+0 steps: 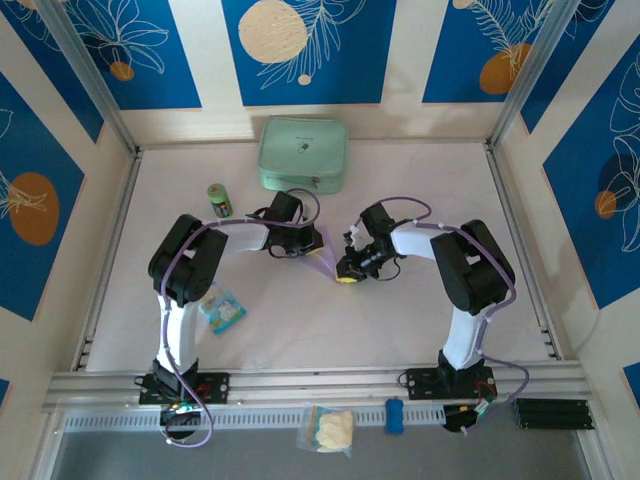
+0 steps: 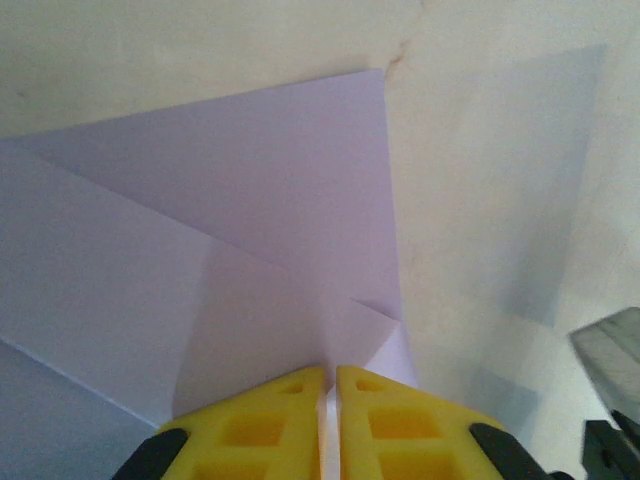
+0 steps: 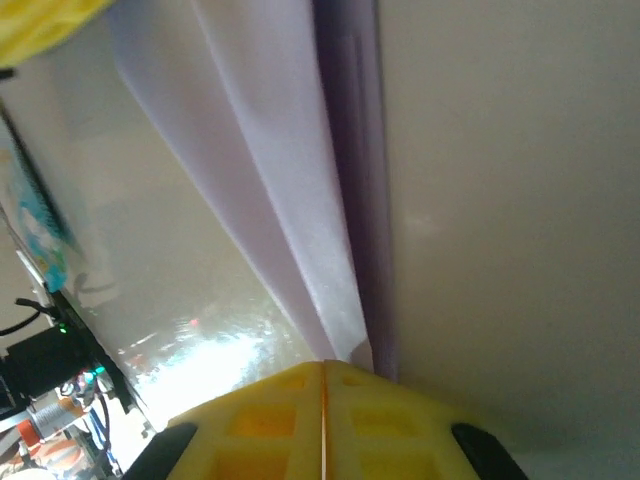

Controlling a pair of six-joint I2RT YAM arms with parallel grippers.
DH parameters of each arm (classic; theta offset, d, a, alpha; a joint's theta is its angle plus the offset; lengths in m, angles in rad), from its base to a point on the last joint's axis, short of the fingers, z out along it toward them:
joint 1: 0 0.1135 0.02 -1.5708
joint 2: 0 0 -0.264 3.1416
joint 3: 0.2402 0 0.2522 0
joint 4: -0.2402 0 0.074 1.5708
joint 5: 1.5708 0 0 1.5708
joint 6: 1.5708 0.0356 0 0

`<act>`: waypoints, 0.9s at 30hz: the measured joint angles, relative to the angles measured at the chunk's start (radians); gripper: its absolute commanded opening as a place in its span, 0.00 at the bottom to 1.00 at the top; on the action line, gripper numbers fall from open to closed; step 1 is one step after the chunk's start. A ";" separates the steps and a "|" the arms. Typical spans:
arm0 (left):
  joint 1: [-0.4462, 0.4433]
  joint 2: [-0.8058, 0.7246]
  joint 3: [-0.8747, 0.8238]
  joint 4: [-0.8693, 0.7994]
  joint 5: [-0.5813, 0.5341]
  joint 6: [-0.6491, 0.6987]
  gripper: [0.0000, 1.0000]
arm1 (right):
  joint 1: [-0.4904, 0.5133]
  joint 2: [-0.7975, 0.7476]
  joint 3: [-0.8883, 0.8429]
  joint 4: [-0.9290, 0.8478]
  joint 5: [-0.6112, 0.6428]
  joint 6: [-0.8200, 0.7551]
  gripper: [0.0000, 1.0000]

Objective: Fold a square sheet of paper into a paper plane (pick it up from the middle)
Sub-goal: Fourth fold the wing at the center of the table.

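Working on the lavender paper (image 1: 322, 258) just on the near side of the mint-green pouch (image 1: 303, 153), lying on the table under the two pincers. Resting on it at the end closer to the pouch with the left pincer (image 2: 330, 372), yellow fingertips (image 2: 285, 405) slightly apart on the edge where a small folded flap comes to a point. Moving over it at the end farther from the pouch with the right pincer (image 3: 323, 365), nearly shut on nothing, by a long doubled edge that runs straight away from the tips. Already showing slanted creases and overlapping layers from the left wrist, so probably well past the flat-square stage but not yet a narrow dart. Lies on the table (image 1: 400, 330), with a pale shadow cast beside it. Likely pressed against the table to keep the thin layers lined up, so that a fold can be set without them sliding apart. Calls for gentle, matched motion from here: too much pull risks tearing or slipping out of one grip, too little lets the flaps spring open. Left alone to the left of the pouch, a small green can (image 1: 220, 200); farther toward the near-left, well clear of the work, a blue-and-white snack packet (image 1: 222, 308).
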 measured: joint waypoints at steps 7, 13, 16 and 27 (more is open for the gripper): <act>0.001 0.001 -0.004 0.014 0.001 0.000 0.14 | 0.014 -0.025 0.043 0.044 0.010 0.044 0.07; 0.003 0.001 -0.005 0.020 0.004 0.000 0.14 | 0.045 0.051 0.129 0.056 0.041 0.058 0.06; 0.003 0.001 -0.005 0.021 0.003 0.000 0.14 | 0.050 0.086 0.141 0.056 0.058 0.061 0.06; 0.012 -0.003 0.002 0.021 0.028 0.011 0.26 | 0.046 0.120 0.132 0.065 0.073 0.061 0.05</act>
